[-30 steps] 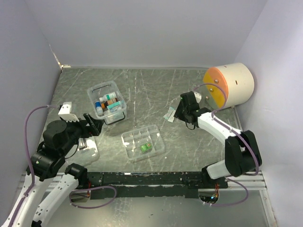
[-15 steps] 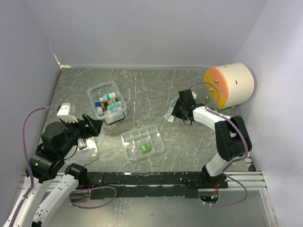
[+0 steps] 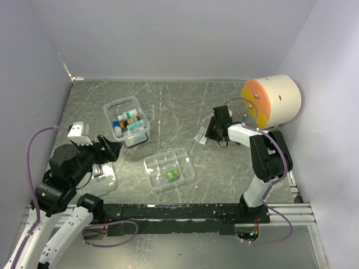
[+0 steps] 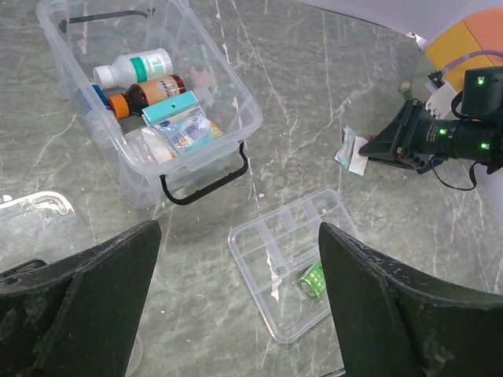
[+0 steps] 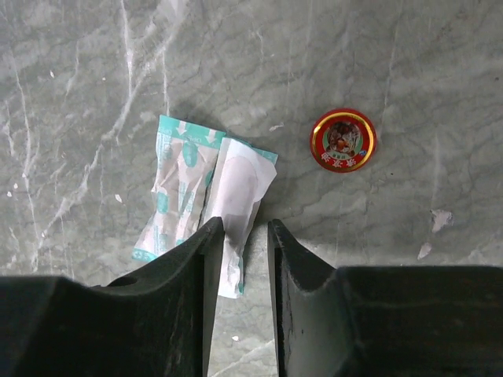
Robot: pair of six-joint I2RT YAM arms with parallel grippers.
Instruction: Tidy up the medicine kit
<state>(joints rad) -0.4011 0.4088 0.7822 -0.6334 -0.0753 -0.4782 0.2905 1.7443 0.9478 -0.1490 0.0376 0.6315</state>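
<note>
The medicine kit's clear box [image 3: 128, 120] [image 4: 149, 110] stands open at the back left, with bottles and packets inside and a black latch at its front. Its divided tray insert [image 3: 169, 169] [image 4: 295, 267] lies apart, mid-table, holding a green packet [image 4: 314, 277]. The clear lid [image 3: 104, 175] [image 4: 39, 220] lies under my left arm. My left gripper [image 3: 106, 147] [image 4: 237, 232] hovers wide open with nothing in it. My right gripper [image 3: 208, 133] [image 5: 245, 228] is low over two sachets, teal [image 5: 182, 188] and white [image 5: 236, 188] [image 3: 200, 136]. Its jaws stand narrowly apart astride the white sachet's near end.
A small round red tin [image 5: 343, 139] lies on the table just right of the sachets. A large cream-and-orange cylinder [image 3: 272, 101] lies at the back right by the wall. Walls close in the table on three sides.
My right gripper's jaws have narrowed around the white sachet, and the right arm has folded in, bringing the gripper down onto the sachets. The left arm has barely moved.
</note>
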